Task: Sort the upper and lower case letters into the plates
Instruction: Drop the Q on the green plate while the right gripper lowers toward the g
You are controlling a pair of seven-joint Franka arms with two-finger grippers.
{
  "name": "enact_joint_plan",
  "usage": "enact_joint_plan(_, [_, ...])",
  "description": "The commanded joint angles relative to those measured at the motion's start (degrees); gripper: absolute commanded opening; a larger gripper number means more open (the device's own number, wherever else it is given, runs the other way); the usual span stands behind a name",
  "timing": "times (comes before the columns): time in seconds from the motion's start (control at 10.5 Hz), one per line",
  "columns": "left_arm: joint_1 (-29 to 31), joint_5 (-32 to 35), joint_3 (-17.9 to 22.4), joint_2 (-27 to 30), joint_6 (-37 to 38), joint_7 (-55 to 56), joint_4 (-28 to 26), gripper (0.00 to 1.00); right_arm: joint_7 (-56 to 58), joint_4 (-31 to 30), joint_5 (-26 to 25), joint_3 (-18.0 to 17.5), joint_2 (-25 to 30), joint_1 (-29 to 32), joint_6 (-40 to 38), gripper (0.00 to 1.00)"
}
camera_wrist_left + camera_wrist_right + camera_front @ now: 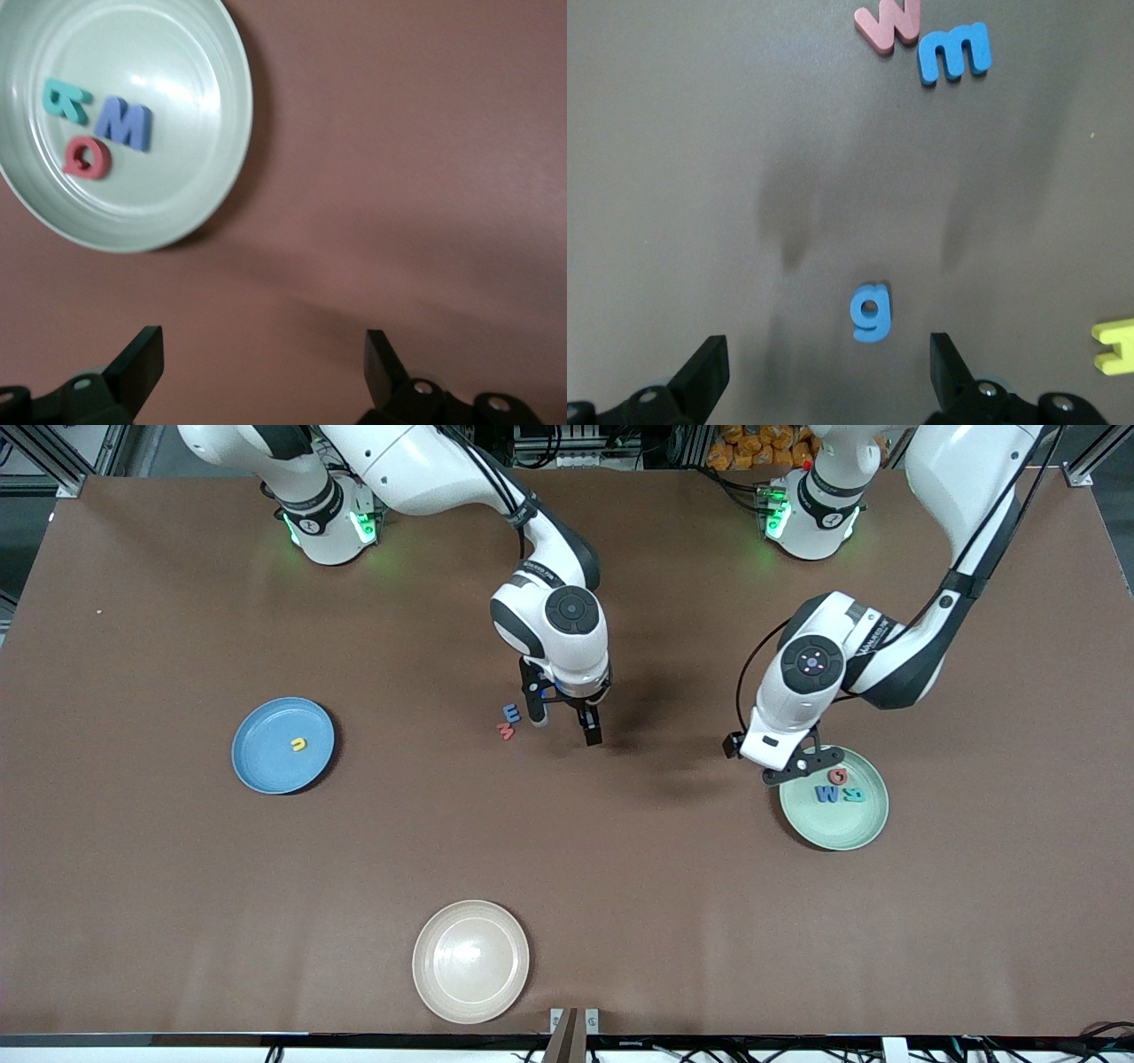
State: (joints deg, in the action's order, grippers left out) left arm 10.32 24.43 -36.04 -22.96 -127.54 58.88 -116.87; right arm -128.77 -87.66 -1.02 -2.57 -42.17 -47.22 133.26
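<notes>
The sky blue plate (264, 766) lies toward the right arm's end and holds one yellow letter (299, 744). The mint green plate (842, 828) lies toward the left arm's end and holds a red letter (87, 158), a blue M (124, 124) and a teal letter (66, 99). A blue m (955, 53) and a red w (889, 22) lie together on the table mid-way. My right gripper (564, 722) is open well above the table beside them, over a blue g (873, 312); a yellow piece (1118, 345) lies close by. My left gripper (797, 766) is open and empty at the mint plate's rim (221, 177).
A cream-beige round dish (470, 960) sits empty near the front camera's edge of the table. The brown table (177, 886) is bare around the plates.
</notes>
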Motion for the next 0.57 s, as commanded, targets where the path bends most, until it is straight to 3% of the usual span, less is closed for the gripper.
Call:
enact_joint_plan(0.0, [0.06, -1.31, -0.87, 1.34, 0.36, 3.6, -1.17, 1.0, -2.01, 0.99, -1.09, 0.46, -1.95, -0.33, 1.91, 1.0])
enact_joint_plan(0.48, [-2.32, -2.81, -1.39, 0.82, 0.36, 6.33, -1.43, 1.0, -1.14, 0.12, -1.79, 0.46, -3.62, -1.29, 3.84, 1.0])
